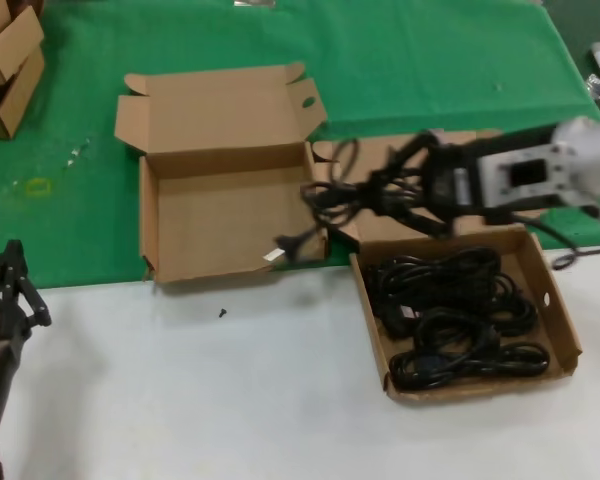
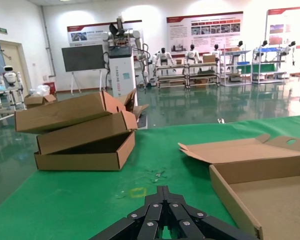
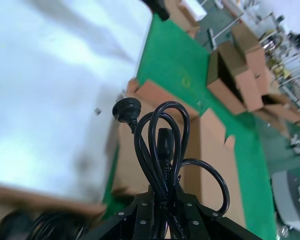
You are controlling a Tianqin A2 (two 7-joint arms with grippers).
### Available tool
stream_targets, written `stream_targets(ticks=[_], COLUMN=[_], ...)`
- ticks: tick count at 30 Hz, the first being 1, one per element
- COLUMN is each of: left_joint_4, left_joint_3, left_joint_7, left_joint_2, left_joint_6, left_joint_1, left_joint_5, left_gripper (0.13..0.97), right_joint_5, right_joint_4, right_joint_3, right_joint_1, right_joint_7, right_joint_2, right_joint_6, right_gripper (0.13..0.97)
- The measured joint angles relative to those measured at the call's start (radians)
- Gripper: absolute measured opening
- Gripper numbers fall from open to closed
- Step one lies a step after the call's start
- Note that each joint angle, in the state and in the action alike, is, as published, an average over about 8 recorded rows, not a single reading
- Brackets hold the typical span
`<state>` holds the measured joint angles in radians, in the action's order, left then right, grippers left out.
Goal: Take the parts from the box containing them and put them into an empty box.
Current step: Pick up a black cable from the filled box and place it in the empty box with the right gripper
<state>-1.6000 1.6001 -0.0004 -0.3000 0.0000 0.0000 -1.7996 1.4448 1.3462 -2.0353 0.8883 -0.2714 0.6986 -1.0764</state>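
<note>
Gripping a cord [image 1: 355, 195] bundle, the right gripper [image 1: 405, 190] holds it in the air between the empty box [image 1: 220, 225] and the full box [image 1: 565, 330], its plug [image 1: 285, 250] dangling at the empty box's right wall. No writing is readable. Only the head and right wrist views show fingers [image 3: 140, 217] clenched on the loops [image 3: 162, 150]. More cords [image 1: 460, 320] fill the full box. The left gripper [image 1: 5, 285] waits at the table's [image 1: 180, 400] left edge, fingers [image 2: 150, 220] closed; all three views show stacked cartons [image 2: 82, 132].

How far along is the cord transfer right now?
Early, it seems. The empty box has nothing lying in it yet. The right pincer is shut on one cord bundle, carrying it between the boxes, its plug dangling at the empty box's rim. Several cords remain in the full box. The left pincer waits at the near left.
</note>
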Motion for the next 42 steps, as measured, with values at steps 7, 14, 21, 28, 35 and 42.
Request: stream_targets(ticks=[7,14,21,28,35,42], left_joint_4=[0.0,0.0,0.0,0.0,0.0,0.0], left_joint_3=[0.0,0.0,0.0,0.0,0.0,0.0], left_joint_7=[0.0,0.0,0.0,0.0,0.0,0.0], left_joint_2=[0.0,0.0,0.0,0.0,0.0,0.0], left_joint_6=[0.0,0.0,0.0,0.0,0.0,0.0], left_joint_1=[0.0,0.0,0.0,0.0,0.0,0.0], left_joint_5=[0.0,0.0,0.0,0.0,0.0,0.0], left_gripper=[0.142,0.142,0.142,0.142,0.142,0.142], right_joint_5=[-0.048,-0.083,-0.098,-0.081,-0.043,0.004], right_joint_4=[-0.041,-0.154,-0.342,-0.569,-0.808,-1.022], right_joint_3=[-0.042,-0.084,-0.113,-0.114,-0.084,-0.035], right_joint_1=[0.03,0.072,0.128,0.194,0.262,0.325], right_joint_7=[0.002,-0.034,-0.117,-0.253,-0.43,-0.602], right_joint_2=[-0.124,-0.247,-0.369,-0.483,-0.578,-0.646], right_joint_6=[0.083,0.151,0.218,0.283,0.339,0.374], right_gripper=[0.215,0.215,0.214,0.214,0.214,0.215])
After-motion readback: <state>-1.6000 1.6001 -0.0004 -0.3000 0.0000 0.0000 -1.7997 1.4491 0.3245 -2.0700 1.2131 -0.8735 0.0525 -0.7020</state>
